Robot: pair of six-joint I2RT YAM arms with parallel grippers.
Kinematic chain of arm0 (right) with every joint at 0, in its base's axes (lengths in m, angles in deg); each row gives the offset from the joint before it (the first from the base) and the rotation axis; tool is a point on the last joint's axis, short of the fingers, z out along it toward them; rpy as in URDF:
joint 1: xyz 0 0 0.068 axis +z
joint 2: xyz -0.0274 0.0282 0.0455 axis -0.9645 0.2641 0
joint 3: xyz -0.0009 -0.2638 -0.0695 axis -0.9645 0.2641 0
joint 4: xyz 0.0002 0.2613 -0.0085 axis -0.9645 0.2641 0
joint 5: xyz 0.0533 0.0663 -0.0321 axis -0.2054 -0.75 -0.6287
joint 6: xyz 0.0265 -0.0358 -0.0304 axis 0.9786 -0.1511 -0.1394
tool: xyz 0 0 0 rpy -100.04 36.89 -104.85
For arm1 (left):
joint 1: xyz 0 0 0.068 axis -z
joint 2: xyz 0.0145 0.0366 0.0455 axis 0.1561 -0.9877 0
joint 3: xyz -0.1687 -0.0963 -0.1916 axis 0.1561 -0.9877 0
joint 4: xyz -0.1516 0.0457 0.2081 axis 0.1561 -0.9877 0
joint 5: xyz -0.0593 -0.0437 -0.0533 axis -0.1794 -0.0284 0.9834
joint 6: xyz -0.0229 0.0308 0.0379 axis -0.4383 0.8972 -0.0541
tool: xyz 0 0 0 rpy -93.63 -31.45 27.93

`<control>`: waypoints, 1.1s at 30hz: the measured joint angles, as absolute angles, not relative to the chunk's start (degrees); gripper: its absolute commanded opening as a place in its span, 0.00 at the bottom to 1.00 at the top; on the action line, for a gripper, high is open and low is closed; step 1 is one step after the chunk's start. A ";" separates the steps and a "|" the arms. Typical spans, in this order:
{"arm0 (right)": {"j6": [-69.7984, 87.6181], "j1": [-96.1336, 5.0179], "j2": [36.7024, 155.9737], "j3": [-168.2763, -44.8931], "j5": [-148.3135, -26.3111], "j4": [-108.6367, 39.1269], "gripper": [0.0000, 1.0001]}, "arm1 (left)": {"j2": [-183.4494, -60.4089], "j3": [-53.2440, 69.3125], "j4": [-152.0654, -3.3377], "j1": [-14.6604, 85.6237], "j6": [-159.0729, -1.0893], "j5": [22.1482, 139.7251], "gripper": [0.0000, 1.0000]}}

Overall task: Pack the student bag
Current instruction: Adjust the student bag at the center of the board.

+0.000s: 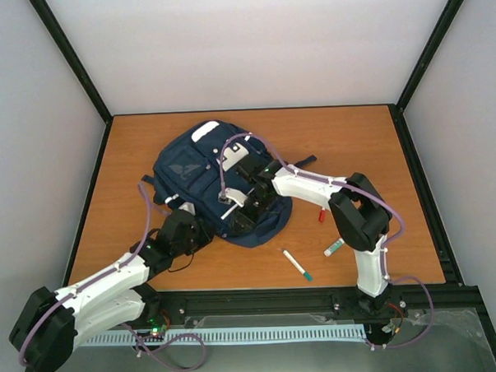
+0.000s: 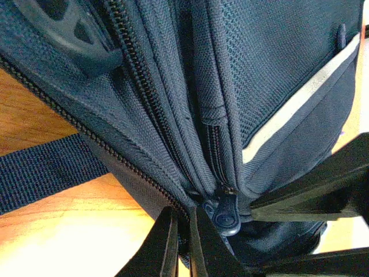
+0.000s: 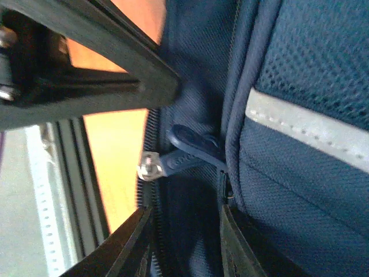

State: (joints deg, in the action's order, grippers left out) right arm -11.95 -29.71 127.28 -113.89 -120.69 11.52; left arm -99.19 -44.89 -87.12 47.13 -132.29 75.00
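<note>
The student bag [image 1: 200, 173] is a navy backpack with white stripes, lying flat in the middle of the table. My left gripper [image 1: 205, 231] is at the bag's near left edge. In the left wrist view it [image 2: 183, 236] is shut on a fold of the bag's fabric beside the zipper teeth, just left of a navy zipper pull [image 2: 226, 212]. My right gripper [image 1: 235, 207] is over the bag's near part. In the right wrist view it [image 3: 184, 248] is open, its fingers [image 3: 130, 245] either side of a strip of navy fabric, below a zipper pull [image 3: 185, 158].
On the table right of the bag lie a white marker with a green cap [image 1: 297, 264], a second marker [image 1: 334, 247] and a small red item [image 1: 321, 215]. A dark strap [image 2: 46, 170] runs from the bag across the wood. Grey walls enclose the table.
</note>
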 measured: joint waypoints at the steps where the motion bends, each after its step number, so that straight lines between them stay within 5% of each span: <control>1: -11.79 -29.56 127.59 -113.36 -119.55 11.08 0.37 | -99.14 -45.06 -87.12 47.13 -132.29 75.00 0.03; 2: -11.77 -29.17 127.96 -112.68 -118.48 10.65 0.38 | -99.17 -45.26 -87.12 47.13 -132.29 75.00 0.09; 4: -11.93 -27.59 128.55 -111.05 -115.90 9.14 0.42 | -99.41 -45.46 -87.16 47.13 -132.36 75.05 0.39; 6: -12.01 -25.74 128.64 -109.69 -113.41 7.54 0.45 | -100.15 -45.46 -87.33 47.13 -132.90 75.31 0.48; 18: -11.53 -19.07 124.77 -102.89 -99.88 -0.37 0.51 | -101.64 -46.53 -88.34 47.13 -137.49 80.69 0.51; 33: -14.53 -20.36 115.70 -96.38 -111.27 -4.17 0.48 | -108.83 -48.45 -79.84 47.13 -139.44 82.59 0.28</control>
State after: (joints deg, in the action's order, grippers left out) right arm -14.53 -20.36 115.70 -96.38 -111.27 -4.17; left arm -108.83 -48.45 -79.84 47.13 -139.44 82.59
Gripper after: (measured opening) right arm 0.498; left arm 0.327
